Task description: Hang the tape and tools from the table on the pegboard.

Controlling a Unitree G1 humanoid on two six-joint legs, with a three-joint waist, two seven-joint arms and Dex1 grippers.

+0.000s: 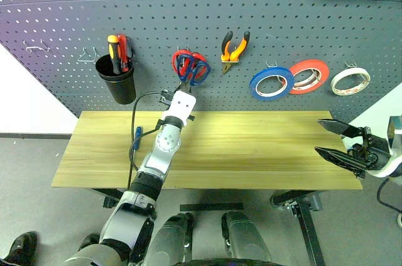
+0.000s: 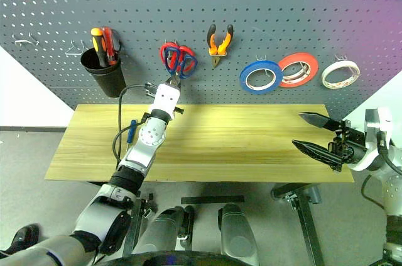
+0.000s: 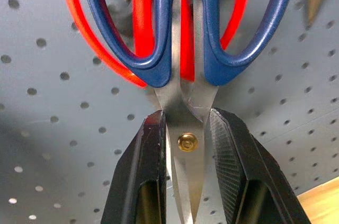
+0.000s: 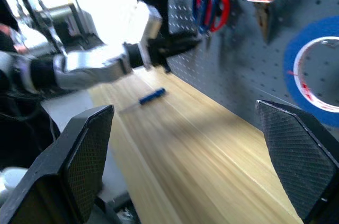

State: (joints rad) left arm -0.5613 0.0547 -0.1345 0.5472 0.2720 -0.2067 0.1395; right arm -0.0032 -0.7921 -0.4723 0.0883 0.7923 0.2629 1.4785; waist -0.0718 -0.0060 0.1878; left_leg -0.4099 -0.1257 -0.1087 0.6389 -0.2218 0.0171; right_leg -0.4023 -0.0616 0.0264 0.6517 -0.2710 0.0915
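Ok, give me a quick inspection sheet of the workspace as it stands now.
Surface: wooden table, bare apart from the blue screwdriver near its left end.
Job's things: blue-handled scissors at the pegboard over red scissors; pliers and blue tape hung.
Clutter: red tape, white tape, black cup with screwdrivers.
Grippers: left gripper shut on the scissors' blades at the pivot; right gripper open, off the table's right end.
Cables: black cable looping along the left arm.
Surroundings: grey floor, white wall.
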